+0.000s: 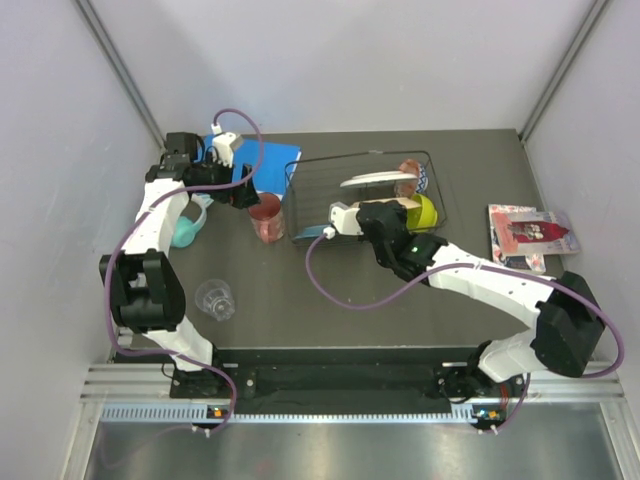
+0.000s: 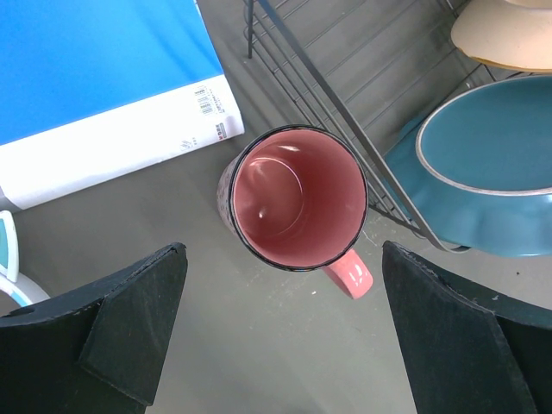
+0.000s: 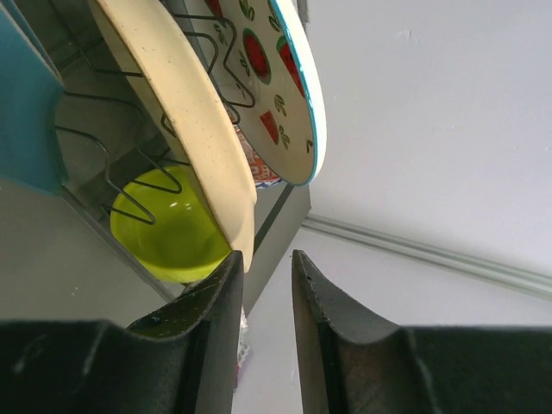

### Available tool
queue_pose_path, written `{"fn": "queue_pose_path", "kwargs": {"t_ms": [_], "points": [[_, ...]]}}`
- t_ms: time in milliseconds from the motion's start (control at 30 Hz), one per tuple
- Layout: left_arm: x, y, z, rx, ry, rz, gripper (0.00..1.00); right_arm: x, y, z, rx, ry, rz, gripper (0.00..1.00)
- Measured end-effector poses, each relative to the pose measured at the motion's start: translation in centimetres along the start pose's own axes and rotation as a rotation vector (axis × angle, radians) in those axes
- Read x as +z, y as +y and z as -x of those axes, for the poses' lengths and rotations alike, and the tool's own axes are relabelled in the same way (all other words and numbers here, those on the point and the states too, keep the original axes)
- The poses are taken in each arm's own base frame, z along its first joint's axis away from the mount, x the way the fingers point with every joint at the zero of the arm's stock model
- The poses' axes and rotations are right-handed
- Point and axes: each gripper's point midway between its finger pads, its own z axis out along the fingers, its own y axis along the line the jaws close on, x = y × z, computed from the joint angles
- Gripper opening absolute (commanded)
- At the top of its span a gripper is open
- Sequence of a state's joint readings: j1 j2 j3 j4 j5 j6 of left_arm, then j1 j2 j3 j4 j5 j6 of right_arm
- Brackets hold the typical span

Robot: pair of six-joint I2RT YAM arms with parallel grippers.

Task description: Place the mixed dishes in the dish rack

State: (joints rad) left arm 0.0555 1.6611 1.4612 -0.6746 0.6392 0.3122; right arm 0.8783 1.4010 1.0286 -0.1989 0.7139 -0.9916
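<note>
- Our right gripper sits at the near side of the dish rack. Its fingers are only a narrow slit apart, and we see nothing between them. The rim of the peach plate ends just above the left fingertip.
- Our left gripper hangs spread wide over the red mug, one finger on either side and neither touching it.
- Nearest to us, the clear glass stands upright in front of the rack and off to its left, well apart from it.
- We see teal headphones lying left of the rack, past the left arm.
- A flat printed packet lies to the right of the rack, well apart from it.
- The red mug stands mouth up just beside the rack's near left corner.
- The lime bowl rests in the rack's near right corner, behind the wires, with its hollow turned toward our right wrist camera.
- At the rack's left end the teal scalloped plate lies tilted.
- Next to it the peach plate stands on edge among the wire dividers.
- The white plate with red-and-green marks stands on edge just beyond the peach plate.
- A reddish dish shows toward the rack's far right; we cannot tell more about it.
- The blue book lies flat off the rack's far left corner.
</note>
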Motion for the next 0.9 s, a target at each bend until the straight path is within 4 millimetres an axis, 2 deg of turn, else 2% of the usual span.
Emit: {"fn": "queue_pose_path", "kwargs": {"t_ms": [233, 467, 567, 700, 800, 900], "points": [[0.1, 0.1, -0.1, -0.004, 0.002, -0.001, 0.99, -0.4, -0.6, 0.6, 0.088, -0.023, 0.005, 0.34], [0.4, 0.2, -0.4, -0.012, 0.009, -0.012, 0.99, -2.7, -1.7, 2.1, 0.19, -0.162, 0.046, 0.36], [0.4, 0.1, -0.4, -0.012, 0.008, -0.016, 0.99, -3.8, -2.4, 4.1, 0.224, -0.266, 0.101, 0.35], [0.5, -0.1, -0.3, -0.013, 0.005, -0.026, 0.99, -5.2, -3.3, 8.0, 0.266, -0.434, 0.19, 0.35], [0.5, -0.1, -0.3, -0.013, 0.005, -0.027, 0.99, -5.8, -3.1, 10.9, 0.273, -0.548, 0.271, 0.36], [0.5, -0.1, -0.3, -0.013, 0.004, -0.028, 0.99, -5.9, -1.8, 13.6, 0.251, -0.628, 0.377, 0.38]]}}
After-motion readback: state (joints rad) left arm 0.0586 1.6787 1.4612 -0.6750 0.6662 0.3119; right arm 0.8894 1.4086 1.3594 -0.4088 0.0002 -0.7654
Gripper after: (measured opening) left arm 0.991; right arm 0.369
